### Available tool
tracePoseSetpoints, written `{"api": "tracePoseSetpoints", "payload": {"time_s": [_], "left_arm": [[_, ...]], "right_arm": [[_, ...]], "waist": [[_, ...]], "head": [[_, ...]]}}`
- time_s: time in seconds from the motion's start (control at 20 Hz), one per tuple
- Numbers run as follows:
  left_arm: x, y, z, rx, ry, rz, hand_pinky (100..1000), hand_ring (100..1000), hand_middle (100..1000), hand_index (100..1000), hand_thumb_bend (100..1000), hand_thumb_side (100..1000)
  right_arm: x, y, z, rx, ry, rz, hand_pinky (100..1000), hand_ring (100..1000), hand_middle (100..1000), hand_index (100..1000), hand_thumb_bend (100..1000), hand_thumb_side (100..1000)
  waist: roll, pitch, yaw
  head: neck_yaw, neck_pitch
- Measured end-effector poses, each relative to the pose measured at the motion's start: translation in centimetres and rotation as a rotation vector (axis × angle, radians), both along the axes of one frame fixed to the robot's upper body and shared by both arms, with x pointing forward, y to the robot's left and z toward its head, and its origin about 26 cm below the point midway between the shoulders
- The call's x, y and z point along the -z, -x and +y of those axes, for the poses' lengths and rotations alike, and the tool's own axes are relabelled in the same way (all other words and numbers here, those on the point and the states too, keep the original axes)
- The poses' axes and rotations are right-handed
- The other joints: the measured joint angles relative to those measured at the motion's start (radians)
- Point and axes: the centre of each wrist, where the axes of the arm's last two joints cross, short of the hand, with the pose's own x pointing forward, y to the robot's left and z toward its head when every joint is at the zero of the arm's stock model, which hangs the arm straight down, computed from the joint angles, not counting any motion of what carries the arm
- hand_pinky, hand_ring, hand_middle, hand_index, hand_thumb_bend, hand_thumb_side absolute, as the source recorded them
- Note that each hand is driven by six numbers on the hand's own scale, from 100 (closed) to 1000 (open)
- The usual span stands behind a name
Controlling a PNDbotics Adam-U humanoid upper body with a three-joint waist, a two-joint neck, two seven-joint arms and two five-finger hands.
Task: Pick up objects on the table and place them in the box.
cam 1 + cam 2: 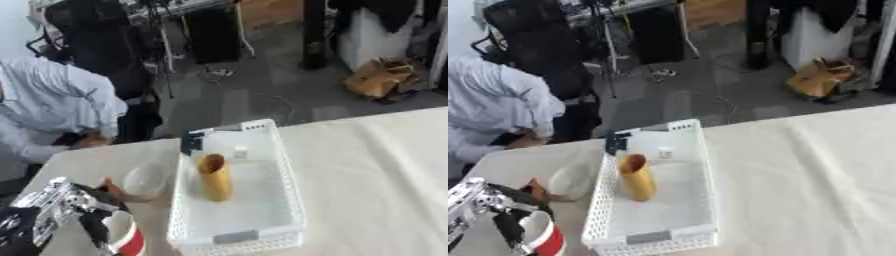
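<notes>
Holding one red-white cup: left hand; one tan cylinder in box.

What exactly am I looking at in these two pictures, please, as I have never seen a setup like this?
Both pictures come from one stereo camera in a humanoid robot's head, looking down at its table; they show the same moment from its left and right eyes. A person steers the robot. At the lower left is its left hand, black and silver, with its fingers curled round a red and white cup. Its right hand is out of sight. On the pale tablecloth stands a white slotted box, which already contains a tan cylinder. Beside the box lies a clear bowl, with something small and orange next to it.
</notes>
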Motion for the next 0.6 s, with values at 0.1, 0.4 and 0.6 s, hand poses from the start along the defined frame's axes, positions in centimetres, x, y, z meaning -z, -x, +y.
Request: {"api": "tracePoseSetpoints", "payload": {"time_s": [0.1,0.4,0.6], "left_arm": [[-0.11,0.06,-0.21,0.007,0.023,0.001,514,597,722,900,733,739],[-0.48,0.11,-0.81,0.015,0.079,0.014,522,614,722,900,741,778],[-0.51,0.12,-0.89,0.009,0.086,0.022,495,584,664,823,741,787]], "right_arm": [[0.00,0.00,0.00,0.000,0.000,0.000,617,606,449,477,100,738],[0.00,0.00,0.00,0.000,-0.001,0.002,618,607,449,477,100,736],[0.00,0.00,0.00,0.002,-0.005,0.004,619,607,449,477,100,735]], "waist": [[-0.001,0.000,0.000],[-0.001,0.000,0.000],[-0.001,0.000,-0.001]], "head": [[0.000,0.000],[-0.003,-0.004],[-0.003,-0.004]]}}
